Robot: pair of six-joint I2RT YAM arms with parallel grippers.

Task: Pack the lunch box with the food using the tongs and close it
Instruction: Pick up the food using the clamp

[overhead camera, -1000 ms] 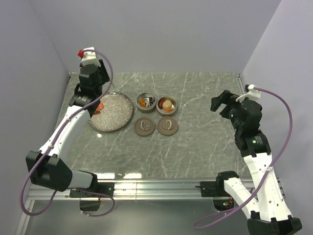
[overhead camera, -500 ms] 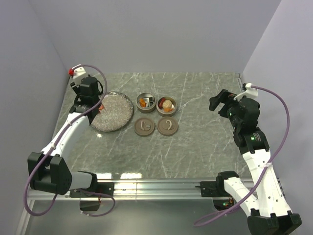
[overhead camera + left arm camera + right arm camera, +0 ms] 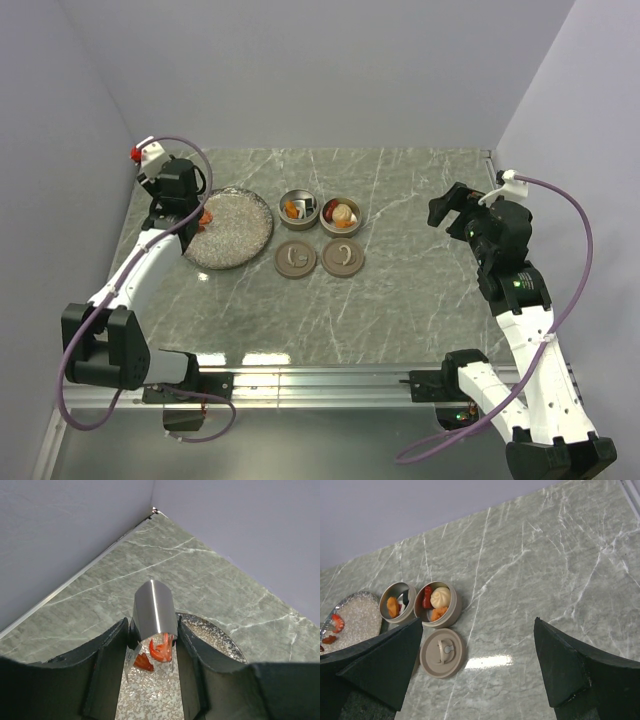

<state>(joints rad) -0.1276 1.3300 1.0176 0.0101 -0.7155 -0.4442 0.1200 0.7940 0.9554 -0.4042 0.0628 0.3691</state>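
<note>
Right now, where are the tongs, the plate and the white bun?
tongs (image 3: 154, 609): left wrist view, on the shiny bent end.
plate (image 3: 245, 240): top view, on a bare speckled part.
bun (image 3: 440, 597): right wrist view, on its rounded top.

Bright, even, diffuse light from above; shadows soft. White glare patches on the surface (image 3: 400, 290) near its near edge, top and right wrist views. Specular streak down the tongs (image 3: 154, 611). Close-up fingers (image 3: 570, 670) dark, slightly soft.
</note>
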